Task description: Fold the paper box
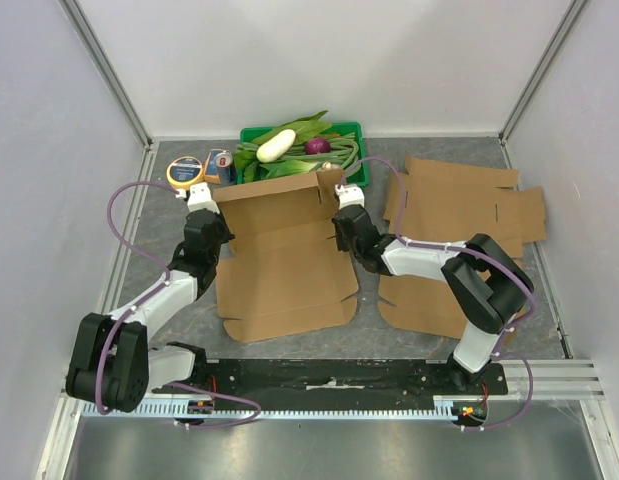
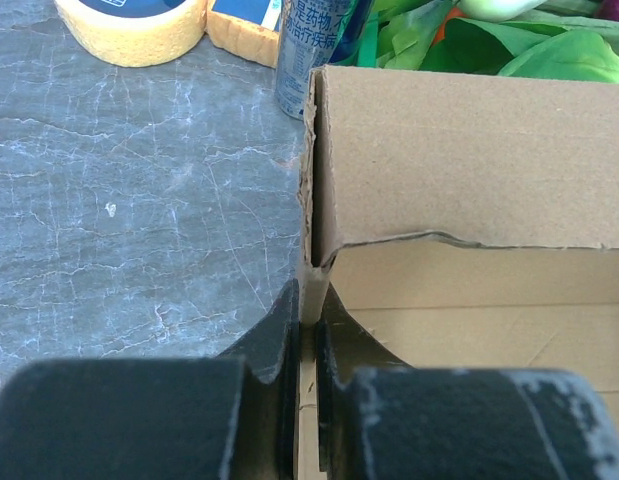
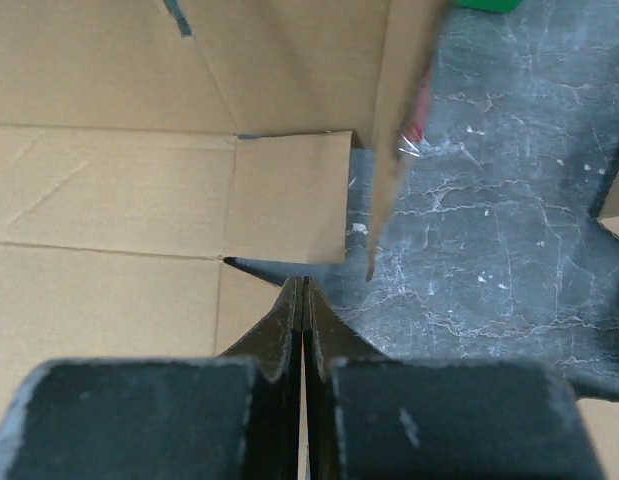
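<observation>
The paper box (image 1: 284,270) lies in the middle of the table as brown cardboard, its back wall raised and its front panels flat. My left gripper (image 1: 217,215) is at the box's left rear corner. In the left wrist view the left gripper (image 2: 309,312) is shut on the upright edge of the box's back wall (image 2: 469,160). My right gripper (image 1: 341,222) is at the box's right edge. In the right wrist view the right gripper (image 3: 304,285) is shut over a notch between flaps of the box (image 3: 109,190), with nothing seen between its jaws. A raised side flap (image 3: 399,120) stands just beyond it.
A green basket (image 1: 354,130) of vegetables stands right behind the box. A yellow sponge (image 1: 184,172) and a can (image 1: 224,160) sit at the back left, close to the left gripper. More flat cardboard (image 1: 459,200) lies on the right under the right arm.
</observation>
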Robot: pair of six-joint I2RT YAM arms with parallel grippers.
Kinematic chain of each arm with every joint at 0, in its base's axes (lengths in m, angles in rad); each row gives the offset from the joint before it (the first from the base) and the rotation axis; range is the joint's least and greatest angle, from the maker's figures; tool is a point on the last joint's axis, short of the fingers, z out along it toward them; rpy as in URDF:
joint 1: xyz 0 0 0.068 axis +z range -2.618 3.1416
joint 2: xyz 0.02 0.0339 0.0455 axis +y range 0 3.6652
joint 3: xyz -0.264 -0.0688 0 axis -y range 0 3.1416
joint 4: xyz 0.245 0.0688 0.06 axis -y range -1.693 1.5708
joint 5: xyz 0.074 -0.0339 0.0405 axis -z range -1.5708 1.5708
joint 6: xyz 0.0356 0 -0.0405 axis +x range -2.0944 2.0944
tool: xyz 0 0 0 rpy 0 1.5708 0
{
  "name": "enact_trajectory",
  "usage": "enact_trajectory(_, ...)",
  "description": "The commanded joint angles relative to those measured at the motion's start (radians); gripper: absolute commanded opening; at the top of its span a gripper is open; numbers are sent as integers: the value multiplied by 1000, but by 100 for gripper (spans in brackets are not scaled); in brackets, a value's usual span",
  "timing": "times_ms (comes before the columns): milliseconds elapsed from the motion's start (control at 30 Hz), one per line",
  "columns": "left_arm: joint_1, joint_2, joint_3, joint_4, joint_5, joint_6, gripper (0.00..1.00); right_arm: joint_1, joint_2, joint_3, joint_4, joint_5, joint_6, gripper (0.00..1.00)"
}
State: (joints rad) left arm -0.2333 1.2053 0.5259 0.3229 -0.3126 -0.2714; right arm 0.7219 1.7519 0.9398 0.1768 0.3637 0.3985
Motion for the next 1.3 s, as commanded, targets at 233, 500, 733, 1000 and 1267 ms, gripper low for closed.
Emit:
enact_trajectory(233,-3,-26,-7,15,-13,-43,2,5,77,-159,83,55,203,0)
enact_trajectory(500,-3,-38,-10,10,-13,-45,2,20,-100,-156,81,60,28,1)
enact_trajectory(733,-3,-41,-10,12,-13,-46,2,40,-167,-129,158,-19,-39,20)
enact_trajectory(1000,-1,-38,-10,10,-20,-37,2,39,20,47,125,148,-102,0)
enact_trajectory(1267,-1,-46,-9,7,-29,-31,2,40,70,38,134,342,-147,0)
